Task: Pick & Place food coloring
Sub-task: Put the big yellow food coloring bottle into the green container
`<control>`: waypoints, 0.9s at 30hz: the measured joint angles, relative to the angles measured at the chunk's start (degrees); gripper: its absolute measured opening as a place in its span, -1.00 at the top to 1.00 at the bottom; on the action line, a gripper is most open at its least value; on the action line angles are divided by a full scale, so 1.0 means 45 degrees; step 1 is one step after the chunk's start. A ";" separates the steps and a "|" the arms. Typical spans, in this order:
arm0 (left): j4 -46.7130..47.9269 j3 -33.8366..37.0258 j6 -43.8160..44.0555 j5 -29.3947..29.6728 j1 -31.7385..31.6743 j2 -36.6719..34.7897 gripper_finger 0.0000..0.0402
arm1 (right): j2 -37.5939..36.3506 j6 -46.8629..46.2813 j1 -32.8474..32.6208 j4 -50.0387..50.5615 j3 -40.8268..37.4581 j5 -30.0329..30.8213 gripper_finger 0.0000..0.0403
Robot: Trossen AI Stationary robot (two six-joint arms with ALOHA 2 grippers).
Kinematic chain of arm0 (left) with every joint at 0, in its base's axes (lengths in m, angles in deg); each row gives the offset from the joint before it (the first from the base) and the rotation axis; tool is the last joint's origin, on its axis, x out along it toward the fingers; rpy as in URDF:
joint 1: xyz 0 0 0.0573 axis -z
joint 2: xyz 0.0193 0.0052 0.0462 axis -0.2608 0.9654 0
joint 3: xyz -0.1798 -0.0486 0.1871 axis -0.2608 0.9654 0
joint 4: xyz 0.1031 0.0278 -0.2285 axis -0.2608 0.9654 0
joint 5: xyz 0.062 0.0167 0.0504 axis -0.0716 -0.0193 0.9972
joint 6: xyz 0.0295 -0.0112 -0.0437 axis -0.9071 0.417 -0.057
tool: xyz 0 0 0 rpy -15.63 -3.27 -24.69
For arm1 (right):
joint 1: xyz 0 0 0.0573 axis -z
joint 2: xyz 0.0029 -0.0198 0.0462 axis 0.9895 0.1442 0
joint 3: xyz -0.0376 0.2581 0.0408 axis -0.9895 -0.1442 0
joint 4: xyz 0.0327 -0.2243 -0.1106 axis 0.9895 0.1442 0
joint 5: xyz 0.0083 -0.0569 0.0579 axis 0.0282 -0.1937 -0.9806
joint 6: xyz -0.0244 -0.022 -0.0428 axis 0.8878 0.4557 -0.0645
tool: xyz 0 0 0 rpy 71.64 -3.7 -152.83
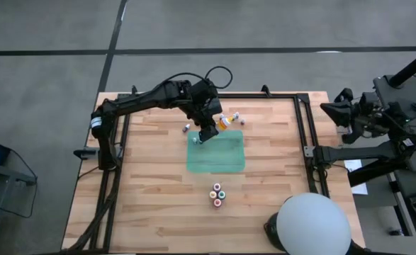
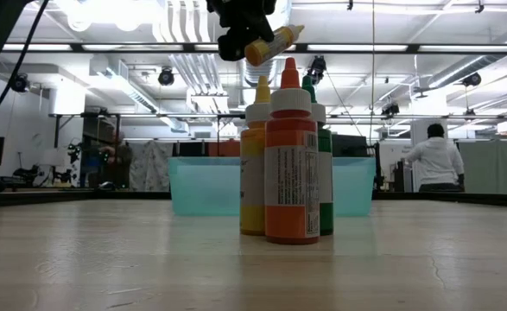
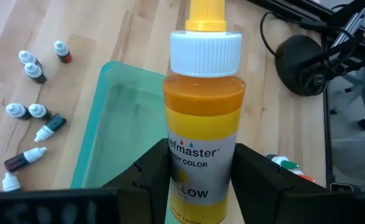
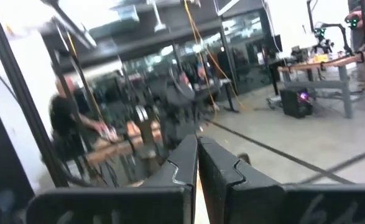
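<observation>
- Wooden table [image 1: 158, 191]: left gripper [image 3: 198, 180] clamps the yellow food coloring bottle [image 3: 204, 112] above the green tray's [image 1: 225, 159] far edge.
- Right gripper [image 4: 198, 163], pressed shut, faces a workshop, seemingly off the table's right edge.

One teal tray [image 3: 107, 124], one yellow bottle [image 3: 204, 124] aloft, eight tiny bottles [image 3: 38, 111], at least three upright bottles [image 2: 290, 164]

We see even overhead light, glaring ceiling lamps [image 2: 106, 10] in the low view, motion-blurred right wrist view, soft shadows.
</observation>
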 joint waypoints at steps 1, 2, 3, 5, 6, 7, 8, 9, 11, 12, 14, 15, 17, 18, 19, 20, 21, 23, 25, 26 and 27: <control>0.0053 -0.0013 -0.0053 0.0000 0.0000 0.0000 0.37 | 0.0000 0.0064 0.0000 -0.0256 -0.0001 0.0000 0.96; 0.0120 -0.0050 -0.0124 0.0000 0.0000 0.0000 0.37 | 0.0010 0.0197 0.0000 -0.0574 -0.0019 0.0005 0.96; 0.0119 -0.0097 -0.0189 0.0000 0.0004 0.0000 0.37 | 0.0091 0.0312 0.0000 -0.0836 -0.0024 0.0029 0.96; 0.0068 -0.0199 -0.0252 -0.0003 0.0005 -0.0005 0.37 | 0.0307 0.0302 0.0004 -0.1324 -0.0024 0.0431 0.96; 0.0095 -0.0252 -0.0258 -0.0005 0.0005 -0.0015 0.37 | 0.0464 0.0221 0.0000 -0.1418 -0.0024 0.0666 0.96; 0.0169 -0.0324 -0.0257 -0.0005 0.0005 -0.0015 0.37 | 0.0655 0.0129 0.0001 -0.1429 -0.0024 0.0885 0.96; 0.0199 -0.0393 -0.0258 0.0000 0.0004 -0.0015 0.37 | 0.0898 0.0086 0.0003 -0.1422 -0.0024 0.1012 0.96; 0.0207 -0.0466 -0.0258 0.0000 0.0003 -0.0015 0.37 | 0.1170 0.0099 0.0002 -0.1430 -0.0024 0.1025 0.96; 0.0275 -0.0598 -0.0254 -0.0004 0.0005 -0.0015 0.37 | 0.1709 0.0113 0.0003 -0.1430 -0.0029 0.1118 0.96; 0.0276 -0.0670 -0.0257 0.0000 0.0004 -0.0015 0.37 | 0.2010 0.0133 0.0001 -0.1445 -0.0026 0.1218 0.96; 0.0353 -0.0865 -0.0264 0.0000 0.0000 -0.0015 0.37 | 0.2584 0.0143 0.0000 -0.1480 -0.0001 0.1264 0.95; 0.0478 -0.0974 -0.0328 0.0000 0.0001 -0.0015 0.37 | 0.2851 0.0138 0.0000 -0.1495 0.0024 0.1287 0.94; 0.0726 -0.1192 -0.0502 -0.0003 0.0005 -0.0023 0.37 | 0.3330 0.0155 0.0005 -0.1477 0.0065 0.1302 0.90; 0.0783 -0.1280 -0.0550 0.0000 0.0005 -0.0024 0.37 | 0.3542 0.0196 0.0005 -0.1471 0.0119 0.1302 0.87; 0.0871 -0.1353 -0.0563 0.0000 0.0005 -0.0024 0.37 | 0.3734 0.0212 0.0000 -0.1481 0.0195 0.1302 0.83; 0.0960 -0.1415 -0.0591 0.0000 0.0005 -0.0024 0.37 | 0.3911 0.0184 0.0000 -0.1483 0.0272 0.1297 0.78; 0.0982 -0.1469 -0.0632 0.0003 0.0005 -0.0024 0.37 | 0.4078 0.0099 0.0000 -0.1479 0.0363 0.1291 0.73; 0.1153 -0.1600 -0.0748 0.0005 0.0005 -0.0024 0.37 | 0.4391 -0.0042 0.0003 -0.1426 0.0615 0.1238 0.61; 0.1230 -0.1711 -0.0832 0.0000 0.0005 -0.0024 0.37 | 0.4718 -0.0376 0.0005 -0.0956 0.1018 0.1085 0.47; 0.1214 -0.1751 -0.0850 0.0000 0.0005 -0.0024 0.37 | 0.4899 -0.0641 0.0003 -0.0598 0.1264 0.1034 0.39; 0.1216 -0.1766 -0.0894 0.0000 0.0005 -0.0024 0.37 | 0.5094 -0.0879 0.0002 -0.0178 0.1552 0.1012 0.31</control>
